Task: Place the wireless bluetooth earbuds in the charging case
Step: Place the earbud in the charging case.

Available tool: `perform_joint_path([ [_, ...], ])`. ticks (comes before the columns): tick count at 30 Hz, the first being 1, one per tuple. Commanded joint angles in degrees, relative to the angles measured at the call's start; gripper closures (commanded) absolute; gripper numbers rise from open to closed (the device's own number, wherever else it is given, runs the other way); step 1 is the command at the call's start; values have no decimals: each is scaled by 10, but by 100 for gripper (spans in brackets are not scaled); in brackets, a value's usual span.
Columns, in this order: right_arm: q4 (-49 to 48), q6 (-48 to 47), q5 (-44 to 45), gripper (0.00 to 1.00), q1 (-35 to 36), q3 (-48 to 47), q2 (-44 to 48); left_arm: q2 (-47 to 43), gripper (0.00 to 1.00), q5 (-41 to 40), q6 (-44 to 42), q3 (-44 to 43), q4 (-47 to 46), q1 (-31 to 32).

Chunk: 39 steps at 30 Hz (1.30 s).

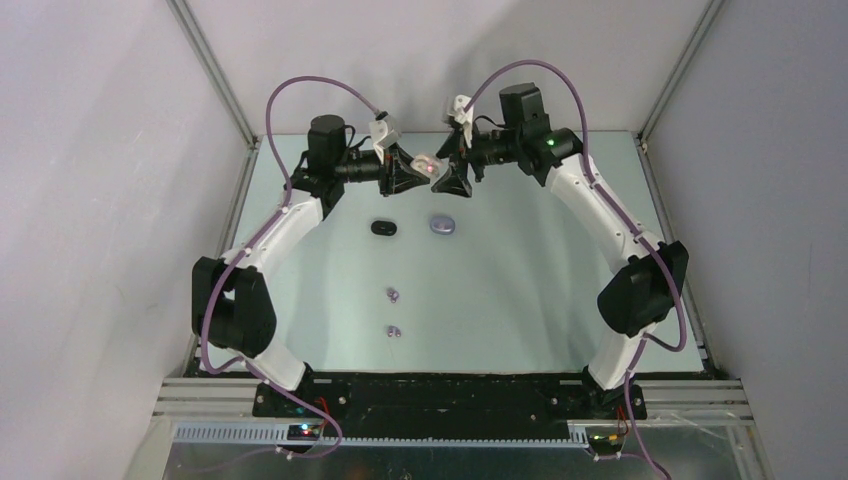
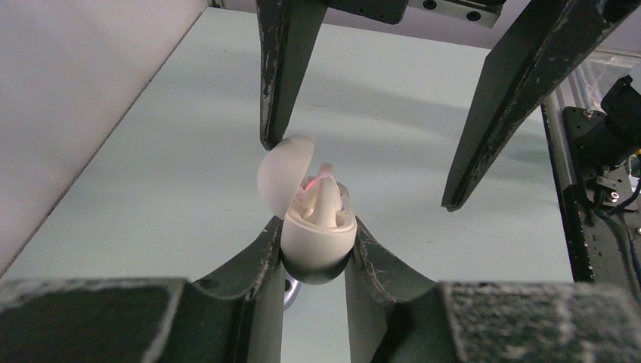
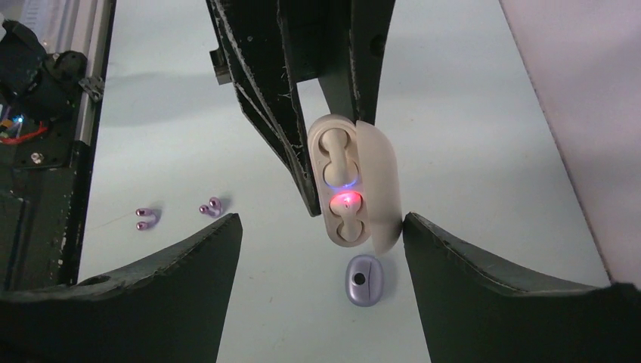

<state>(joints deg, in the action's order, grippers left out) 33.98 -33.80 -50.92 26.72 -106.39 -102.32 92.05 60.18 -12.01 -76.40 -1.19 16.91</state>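
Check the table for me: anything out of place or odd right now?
Two lavender earbuds lie loose on the table, well apart from the lavender case. The white case, lid open, sits clamped in the left fingers. Nothing looks damaged.

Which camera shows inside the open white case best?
Right wrist: it looks straight into the white case, showing wells and red light. Left wrist shows it side-on in the left gripper; top external, only a pale speck.

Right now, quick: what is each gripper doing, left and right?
Left gripper: closed on the white charging case, whose lid is open.
Right gripper: open, holding nothing.
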Motion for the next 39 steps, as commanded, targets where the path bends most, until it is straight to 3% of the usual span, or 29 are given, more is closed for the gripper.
perform_joint_path([
  [1, -55, 47, -15, 19, -5, -12, 14, -17, 100, -1, 8, -5, -21, 2],
  [8, -98, 80, 49, 25, 4, -13, 2, -16, 100, 3, -6, -10, -12, 3],
  [25, -121, 95, 126, 30, 18, -32, -28, -14, 100, 5, -25, -18, 8, 4],
  [34, -99, 93, 34, 30, 7, -42, -16, -8, 100, 5, -29, -25, 8, 3],
  [39, -94, 77, 66, 30, 13, -42, -17, -6, 100, 7, -27, -26, 8, 4],
])
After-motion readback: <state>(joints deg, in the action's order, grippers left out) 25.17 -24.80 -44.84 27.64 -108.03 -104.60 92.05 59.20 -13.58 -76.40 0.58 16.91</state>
